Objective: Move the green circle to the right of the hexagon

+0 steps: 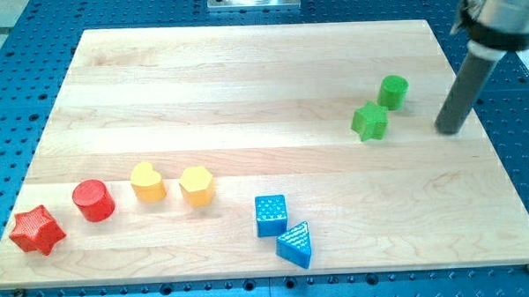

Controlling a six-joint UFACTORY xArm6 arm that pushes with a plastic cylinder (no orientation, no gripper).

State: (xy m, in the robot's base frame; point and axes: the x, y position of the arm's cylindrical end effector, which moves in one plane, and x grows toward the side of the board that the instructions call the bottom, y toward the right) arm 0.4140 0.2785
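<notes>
The green circle [392, 91] stands on the wooden board at the view's upper right, touching or nearly touching a green star [369, 121] just below and left of it. The yellow hexagon [196, 185] sits lower down, left of the middle. My tip [450, 129] rests on the board to the right of the green circle and a little below it, about a block's width away from both green blocks.
A yellow heart [147, 182] lies left of the hexagon, then a red circle [93, 200] and a red star [36, 230] toward the lower left. A blue square [270, 214] and a blue triangle [295, 244] sit right of the hexagon, lower down.
</notes>
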